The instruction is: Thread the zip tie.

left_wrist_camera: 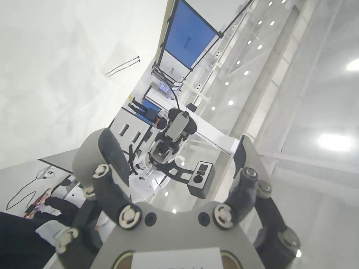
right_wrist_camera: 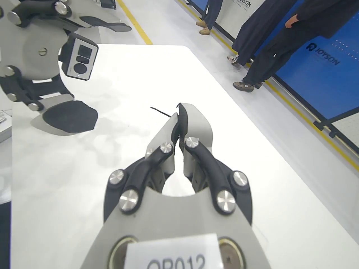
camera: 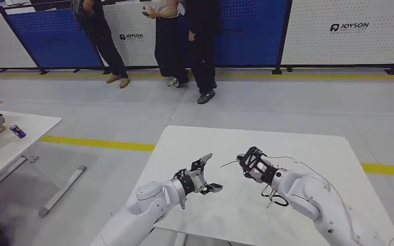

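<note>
While the right jaws clench the zip tie (right_wrist_camera: 161,112) above the surface (camera: 203,138), its tail pointing to nine o'clock, the left jaws stand released there; advise aligning squarely before threading.

One zip tie (right_wrist_camera: 159,111): thin, black, flexible strip. It is pinched between the closed fingers of the right hand (right_wrist_camera: 179,114). A short, slightly curved tail sticks out sideways from the fingertips, over the worktop (right_wrist_camera: 140,65). A small black tip shows just past the fingertips. Which end is the head cannot be told. In the top view the tail reads as a fine dark line.

Two more black strips (left_wrist_camera: 122,67) of the same look lie flat on the worktop, side by side and nearly parallel. Each has a small thicker end on the same side.
</note>
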Controlling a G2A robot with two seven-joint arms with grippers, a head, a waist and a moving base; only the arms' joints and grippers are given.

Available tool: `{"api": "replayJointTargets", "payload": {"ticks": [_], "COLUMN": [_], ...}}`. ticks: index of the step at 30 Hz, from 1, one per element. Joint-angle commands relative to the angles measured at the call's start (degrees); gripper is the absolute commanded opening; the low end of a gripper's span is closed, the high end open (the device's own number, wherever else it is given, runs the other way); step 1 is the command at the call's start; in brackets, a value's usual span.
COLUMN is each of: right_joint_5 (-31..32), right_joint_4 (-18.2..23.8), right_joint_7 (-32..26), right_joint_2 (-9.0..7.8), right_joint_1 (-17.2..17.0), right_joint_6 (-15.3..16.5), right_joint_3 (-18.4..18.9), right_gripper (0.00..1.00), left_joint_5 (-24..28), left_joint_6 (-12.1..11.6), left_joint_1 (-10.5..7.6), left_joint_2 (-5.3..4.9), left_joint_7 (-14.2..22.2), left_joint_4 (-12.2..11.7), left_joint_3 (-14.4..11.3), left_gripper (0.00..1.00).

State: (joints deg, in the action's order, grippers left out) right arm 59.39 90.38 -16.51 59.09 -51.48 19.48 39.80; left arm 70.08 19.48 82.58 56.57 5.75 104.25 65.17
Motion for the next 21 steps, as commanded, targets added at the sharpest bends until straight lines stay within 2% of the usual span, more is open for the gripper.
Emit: {"api": "replayJointTargets", "payload": {"ticks": [1,2,4,7,9,11,18,21], "right_joint_5": [0.0,0.2,2.1,5.3,6.7,6.9,6.8,6.8], "right_joint_4": [0.0,0.0,0.5,1.9,3.0,3.2,3.3,3.3], "right_joint_7": [0.0,0.2,1.1,3.0,3.7,3.7,3.7,3.7], "right_joint_2": [0.0,0.01,-0.07,-0.72,-1.44,-2.12,-2.33,-2.33], "right_joint_1": [0.0,-0.2,-0.5,-0.7,-0.5,-0.1,0.0,0.0], "right_joint_6": [0.0,0.0,0.0,0.0,0.0,0.0,0.0,0.0], "right_joint_3": [0.0,0.0,0.0,-0.9,-2.0,-2.7,-2.9,-2.9], "right_gripper": [0.0,0.0,0.0,0.0,0.0,0.0,0.0,0.0], "left_joint_5": [0.0,-0.2,1.5,4.6,7.7,9.6,9.7,11.7], "left_joint_6": [0.0,-0.9,-0.5,0.0,0.0,0.0,0.0,-2.5], "left_joint_1": [-0.01,0.02,-0.4,-1.42,-3.13,-4.94,-5.2,-5.61], "left_joint_2": [0.0,0.11,0.35,0.63,0.54,0.25,0.19,0.63], "left_joint_7": [0.0,-0.8,-1.1,-3.7,-6.6,-7.4,-7.4,-8.9], "left_joint_4": [0.0,-0.4,-0.8,-1.7,-2.7,-3.2,-3.2,-3.8], "left_joint_3": [0.0,-0.1,-0.3,-1.1,-3.5,-5.2,-5.5,-5.2], "left_gripper": [1.0,1.0,1.0,1.0,1.0,1.0,1.0,1.0]}}
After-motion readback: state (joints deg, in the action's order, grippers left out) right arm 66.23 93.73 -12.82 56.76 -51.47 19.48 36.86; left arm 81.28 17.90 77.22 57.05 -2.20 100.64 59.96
